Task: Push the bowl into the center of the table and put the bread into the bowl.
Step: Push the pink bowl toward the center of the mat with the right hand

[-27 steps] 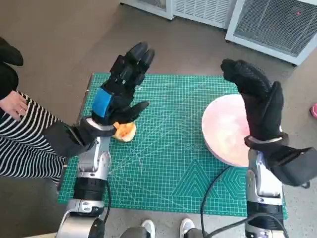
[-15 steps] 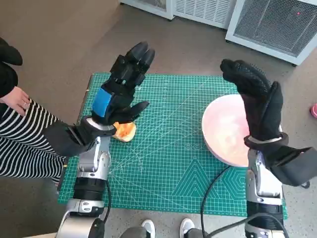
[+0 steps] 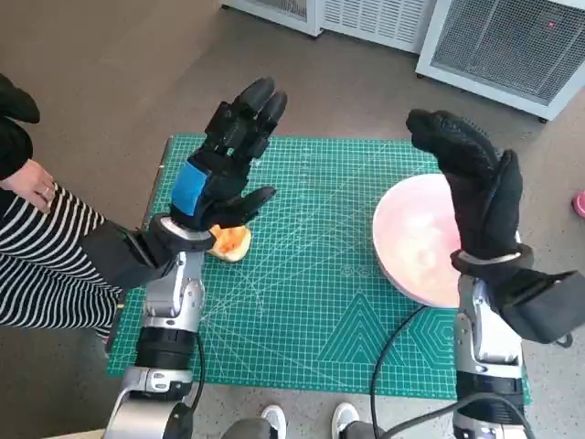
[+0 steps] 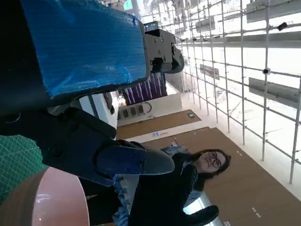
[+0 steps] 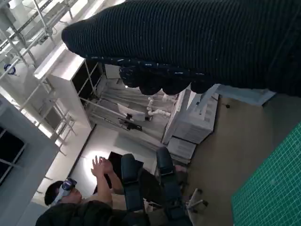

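A pale pink bowl (image 3: 413, 247) sits on the right side of the green cutting mat (image 3: 311, 274), reaching its right edge; its rim (image 4: 56, 197) also shows in the left wrist view. A golden piece of bread (image 3: 230, 242) lies on the mat's left part. My left hand (image 3: 224, 160) is raised above the bread, fingers spread, holding nothing. My right hand (image 3: 471, 183) is raised over the bowl's far right side, fingers apart and empty, hiding part of the bowl. The glove (image 5: 197, 42) covers the top of the right wrist view.
A person in a striped garment (image 3: 41, 256) sits at the left, one hand (image 3: 23, 187) near the table. White appliances (image 3: 494, 41) stand beyond the far edge. Another person (image 4: 188, 174) shows in the left wrist view, and someone (image 5: 80, 207) in the right wrist view.
Both hands stay raised almost unchanged. The person's hand at the left edge has drawn back a little.
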Robot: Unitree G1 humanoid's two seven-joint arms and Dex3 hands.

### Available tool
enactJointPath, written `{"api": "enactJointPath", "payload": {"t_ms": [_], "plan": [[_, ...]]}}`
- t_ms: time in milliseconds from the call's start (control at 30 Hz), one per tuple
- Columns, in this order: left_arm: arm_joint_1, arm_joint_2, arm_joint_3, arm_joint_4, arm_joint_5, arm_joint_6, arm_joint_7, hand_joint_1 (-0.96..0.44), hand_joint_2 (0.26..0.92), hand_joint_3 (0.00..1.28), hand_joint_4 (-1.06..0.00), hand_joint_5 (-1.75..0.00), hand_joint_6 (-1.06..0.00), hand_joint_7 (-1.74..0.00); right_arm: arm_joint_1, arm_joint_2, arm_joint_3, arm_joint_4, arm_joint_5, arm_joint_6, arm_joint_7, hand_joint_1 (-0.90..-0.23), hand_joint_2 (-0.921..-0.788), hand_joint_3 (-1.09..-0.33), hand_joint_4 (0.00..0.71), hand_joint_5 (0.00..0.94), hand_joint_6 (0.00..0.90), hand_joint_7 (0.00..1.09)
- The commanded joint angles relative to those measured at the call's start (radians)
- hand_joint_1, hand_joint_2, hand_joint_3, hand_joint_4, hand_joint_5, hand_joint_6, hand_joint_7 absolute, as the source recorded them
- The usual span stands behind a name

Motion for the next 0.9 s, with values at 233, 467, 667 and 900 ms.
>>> {"api": "enactJointPath", "payload": {"t_ms": [233,467,667,900], "plan": [[0.000,-0.002,-0.006,-0.028,-0.007,0.010,-0.003,-0.57,0.921,0.26,-0.09,-0.04,0.00,-0.39,0.024,-0.009,0.000,0.008,-0.011,0.016,-0.001,-0.674,-0.921,-0.700,0.124,0.001,0.003,0.48],[0.002,-0.003,-0.005,-0.029,-0.008,0.012,-0.005,-0.58,0.921,0.26,-0.09,-0.03,0.00,-0.38,0.033,-0.032,-0.021,0.008,0.016,0.017,0.019,-0.668,-0.921,-0.698,0.126,0.002,0.004,0.48],[0.010,-0.003,-0.005,-0.033,-0.009,0.009,-0.006,-0.58,0.921,0.26,-0.09,-0.03,0.00,-0.39,0.053,-0.089,-0.087,0.010,0.070,0.011,0.053,-0.670,-0.921,-0.692,0.128,0.003,0.006,0.48],[0.014,0.000,0.003,-0.021,-0.010,0.000,-0.010,-0.58,0.921,0.26,-0.09,-0.03,0.00,-0.39,0.059,-0.133,-0.194,0.098,-0.019,-0.072,-0.079,-0.659,-0.921,-0.704,0.117,0.000,0.001,0.48]]}}
